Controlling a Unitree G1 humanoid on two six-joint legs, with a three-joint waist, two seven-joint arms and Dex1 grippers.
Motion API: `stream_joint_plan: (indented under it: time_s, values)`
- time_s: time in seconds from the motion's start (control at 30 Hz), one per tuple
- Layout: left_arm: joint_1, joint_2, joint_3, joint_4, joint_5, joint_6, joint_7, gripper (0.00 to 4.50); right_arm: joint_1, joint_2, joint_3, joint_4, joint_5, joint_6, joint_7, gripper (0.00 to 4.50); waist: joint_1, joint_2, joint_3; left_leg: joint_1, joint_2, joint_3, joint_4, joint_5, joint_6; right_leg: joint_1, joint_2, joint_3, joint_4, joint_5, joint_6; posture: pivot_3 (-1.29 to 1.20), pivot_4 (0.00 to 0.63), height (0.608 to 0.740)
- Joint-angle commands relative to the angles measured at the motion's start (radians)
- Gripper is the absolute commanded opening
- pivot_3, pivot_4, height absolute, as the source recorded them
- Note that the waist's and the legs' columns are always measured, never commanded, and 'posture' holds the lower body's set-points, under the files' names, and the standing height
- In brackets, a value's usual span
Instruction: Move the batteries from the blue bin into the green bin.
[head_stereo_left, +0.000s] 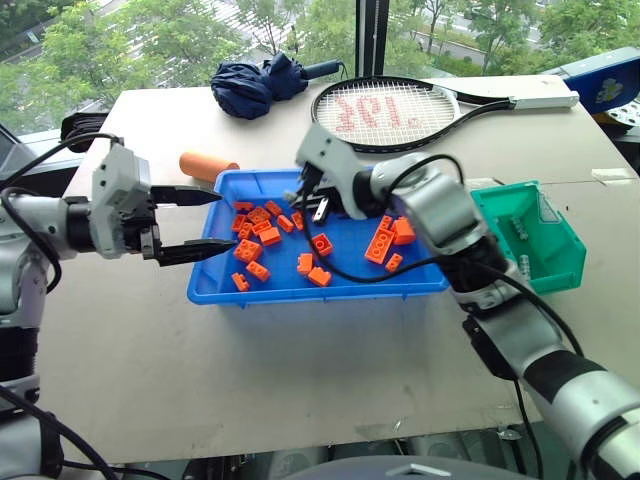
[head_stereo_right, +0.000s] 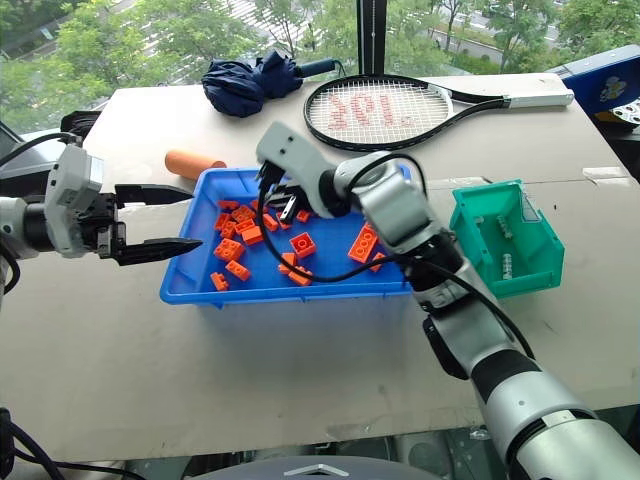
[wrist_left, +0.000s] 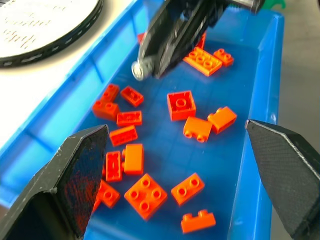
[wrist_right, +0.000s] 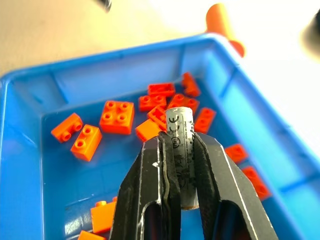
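The blue bin (head_stereo_left: 300, 292) sits mid-table, scattered with orange bricks (head_stereo_left: 320, 245). My right gripper (head_stereo_left: 318, 205) hangs above the bin's middle, shut on a silvery-grey battery (wrist_right: 179, 125) that stands up between its fingers; the battery's end (wrist_left: 141, 69) also shows in the left wrist view. At the bin's left edge my left gripper (head_stereo_left: 195, 222) is open and empty, pointing in over the rim. The green bin (head_stereo_left: 560, 262) stands just right of the blue bin, with two batteries (head_stereo_right: 505, 230) lying inside.
An orange cylinder (head_stereo_left: 208, 165) lies behind the blue bin's left corner. Farther back are a folded dark-blue umbrella (head_stereo_left: 255, 85) and a tennis racket (head_stereo_left: 390, 112). The table's front edge runs well in front of the bins.
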Motion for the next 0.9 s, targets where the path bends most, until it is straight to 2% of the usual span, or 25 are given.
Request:
stream_joint_plan:
  time_s: [0.03, 0.2, 0.33, 0.47, 0.6, 0.7, 0.8, 0.83, 0.9]
  values:
    - [-0.072, -0.035, -0.031, -0.077, -0.044, 0.032, 0.014, 4.5, 0.048, -0.116, -0.127, -0.234, 0.052, 0.158, -0.035, 0.05, 0.012, 0.0, 0.0, 0.0, 0.0, 0.0, 0.0, 0.0, 0.0, 0.0, 0.0, 0.0, 0.0, 0.0, 0.0, 0.0, 0.15, 0.74]
    - [-0.193, -0.14, -0.126, -0.135, -0.069, 0.07, 0.039, 4.5, 0.186, -0.399, -0.309, -0.442, 0.074, 0.317, -0.069, 0.05, 0.029, 0.0, 0.0, -0.001, -0.003, 0.0, 0.002, 0.0, 0.001, 0.001, 0.0, -0.002, -0.001, 0.0, 0.0, 0.0, 0.15, 0.74]
    - [-0.269, -0.216, -0.19, -0.145, -0.065, 0.082, 0.044, 4.5, 0.348, -0.601, -0.446, -0.521, 0.085, 0.379, -0.079, 0.05, 0.039, 0.0, 0.0, -0.001, -0.003, 0.002, 0.004, -0.003, 0.006, 0.003, 0.002, -0.001, -0.001, 0.0, 0.001, 0.0, 0.15, 0.74]
    - [-0.318, -0.277, -0.218, -0.134, -0.066, 0.074, 0.046, 4.5, 0.495, -0.693, -0.567, -0.531, 0.101, 0.384, -0.097, 0.05, 0.034, 0.0, 0.0, 0.0, 0.0, 0.005, 0.006, -0.003, 0.007, 0.004, 0.006, 0.003, 0.0, 0.0, 0.001, 0.0, 0.15, 0.74]
    - [-0.338, -0.307, -0.23, -0.121, -0.058, 0.059, 0.032, 4.5, 0.626, -0.713, -0.628, -0.502, 0.113, 0.343, -0.118, 0.05, 0.033, 0.0, 0.0, 0.002, 0.002, 0.006, 0.007, -0.003, 0.007, 0.005, 0.008, 0.004, 0.0, 0.0, 0.0, 0.0, 0.15, 0.74]
    - [-0.338, -0.316, -0.233, -0.115, -0.054, 0.055, 0.03, 4.5, 0.67, -0.71, -0.646, -0.478, 0.129, 0.292, -0.131, 1.35, 0.036, 0.0, 0.0, 0.002, 0.002, 0.006, 0.007, -0.003, 0.007, 0.005, 0.008, 0.004, 0.0, 0.0, 0.0, 0.0, 0.15, 0.74]
    - [-0.321, -0.308, -0.227, -0.108, -0.048, 0.041, 0.018, 4.5, 0.657, -0.703, -0.667, -0.472, 0.146, 0.273, -0.155, 2.87, 0.038, 0.0, 0.0, 0.002, 0.002, 0.006, 0.009, -0.003, 0.007, 0.005, 0.008, 0.004, 0.0, 0.0, 0.0, 0.0, 0.15, 0.74]
    - [-0.312, -0.304, -0.225, -0.105, -0.045, 0.035, 0.013, 4.5, 0.655, -0.707, -0.673, -0.471, 0.152, 0.271, -0.158, 3.24, 0.039, 0.0, 0.0, 0.002, 0.002, 0.006, 0.009, -0.003, 0.007, 0.005, 0.008, 0.004, 0.0, 0.0, 0.0, 0.0, 0.15, 0.74]
    - [-0.292, -0.296, -0.221, -0.104, -0.042, 0.034, 0.005, 4.5, 0.657, -0.711, -0.689, -0.473, 0.176, 0.265, -0.153, 4.34, 0.04, 0.0, 0.0, 0.002, 0.002, 0.005, 0.009, -0.003, 0.007, 0.006, 0.008, 0.003, 0.0, 0.0, 0.0, 0.0, 0.15, 0.74]
